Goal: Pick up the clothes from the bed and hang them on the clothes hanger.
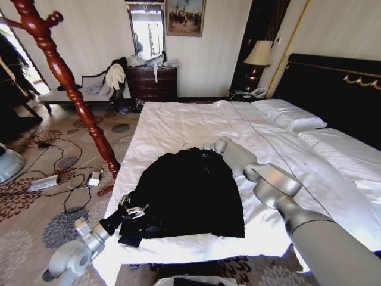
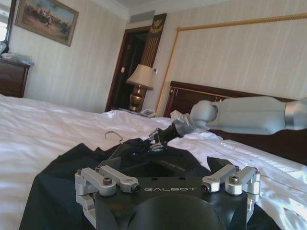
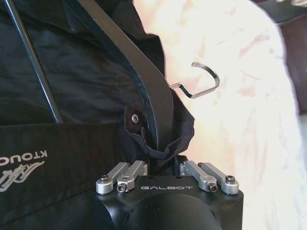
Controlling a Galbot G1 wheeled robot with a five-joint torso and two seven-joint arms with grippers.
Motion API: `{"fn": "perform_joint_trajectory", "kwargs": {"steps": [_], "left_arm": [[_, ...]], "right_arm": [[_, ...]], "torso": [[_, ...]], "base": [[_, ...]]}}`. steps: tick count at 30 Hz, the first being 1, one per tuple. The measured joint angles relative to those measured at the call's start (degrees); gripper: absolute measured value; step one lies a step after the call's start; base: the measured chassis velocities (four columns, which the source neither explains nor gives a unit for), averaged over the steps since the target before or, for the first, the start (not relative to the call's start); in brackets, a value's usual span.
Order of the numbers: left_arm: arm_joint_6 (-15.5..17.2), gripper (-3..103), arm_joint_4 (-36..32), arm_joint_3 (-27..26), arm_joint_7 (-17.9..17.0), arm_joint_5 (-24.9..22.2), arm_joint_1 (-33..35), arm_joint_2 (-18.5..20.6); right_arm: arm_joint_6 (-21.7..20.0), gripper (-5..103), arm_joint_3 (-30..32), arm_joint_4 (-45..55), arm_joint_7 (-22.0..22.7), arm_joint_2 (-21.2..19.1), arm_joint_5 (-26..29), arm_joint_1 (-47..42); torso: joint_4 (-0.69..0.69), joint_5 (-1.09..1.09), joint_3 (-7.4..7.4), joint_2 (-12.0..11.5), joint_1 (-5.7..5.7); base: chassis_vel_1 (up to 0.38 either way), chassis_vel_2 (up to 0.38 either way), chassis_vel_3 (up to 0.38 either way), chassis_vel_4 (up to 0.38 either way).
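Black jacket (image 1: 187,193) lies flat at lower centre of the head view, on the bed (image 1: 178,122). Right gripper (image 1: 206,149) sits at its collar, fingers closed on fabric by the hanger (image 3: 158,110). Left gripper (image 1: 134,210), lower left: fingers open.

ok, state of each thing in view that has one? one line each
black jacket: flat on the bed, on a hanger
hanger hook: free, lying on the sheet
bed: made, sheet wrinkled
left gripper: at the jacket's lower corner, jaws open
right gripper: at the jacket collar, jaws around the hanger
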Motion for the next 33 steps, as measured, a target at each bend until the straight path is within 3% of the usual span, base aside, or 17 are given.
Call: {"fn": "perform_joint_trajectory", "kwargs": {"steps": [3, 8, 19, 24, 25, 28, 31, 33], "left_arm": [[0.6, 100, -0.5, 1.0, -1.6, -0.6, -2.2, 1.4], [2.1, 100, -0.4, 5.0, -4.9, -2.1, -7.8, 4.9], [5.3, 100, 5.0, 15.7, -9.7, -1.1, -20.5, 11.2], [6.6, 100, 10.9, 32.8, -14.5, -0.2, -38.6, 12.6], [6.6, 100, 10.9, 32.8, -14.5, -0.2, -38.6, 12.6], [8.2, 100, 14.5, 43.0, -17.7, 0.5, -50.2, 11.3], [9.3, 100, 16.1, 46.8, -18.8, 2.4, -53.9, 10.5], [9.9, 100, 18.8, 52.0, -19.6, 6.3, -57.7, 9.2]], "right_arm": [[0.1, 22, 2.0, 0.2, 4.8, -0.8, 0.0, -1.2], [2.0, 22, 4.3, 0.3, 9.1, -1.7, 0.0, -2.6], [4.7, 22, 7.7, 2.5, 10.0, -3.1, 1.1, -4.6], [3.2, 22, 7.9, 6.6, 10.0, -4.4, 5.9, -6.0], [3.2, 22, 7.9, 6.6, 10.0, -4.4, 5.9, -6.0], [2.0, 22, 7.6, 8.1, 9.9, -4.8, 9.3, -6.4], [1.5, 22, 7.6, 8.2, 9.8, -4.7, 10.3, -6.4], [1.5, 22, 7.6, 7.9, 9.7, -4.4, 10.5, -6.3]], "torso": [[-0.01, 0.01, 0.01, 0.0, 0.00], [-0.01, 0.01, 0.00, 0.0, 0.00], [0.02, 0.00, 0.01, 0.0, 0.01], [-0.01, -0.02, 0.01, 0.0, 0.01], [-0.01, -0.02, 0.01, 0.0, 0.01], [-0.04, 0.01, 0.01, 0.0, 0.02], [-0.03, 0.01, 0.01, 0.0, 0.02], [0.02, 0.00, 0.01, 0.0, 0.01]], "base": [[0.000, 0.000, 0.000, 0.000], [0.000, 0.000, 0.000, 0.000], [0.000, 0.000, 0.000, 0.000], [0.000, 0.000, 0.000, 0.000], [0.000, 0.000, 0.000, 0.000], [0.000, 0.000, 0.000, 0.000], [0.000, 0.000, 0.000, 0.000], [0.000, 0.000, 0.000, 0.000]]}}
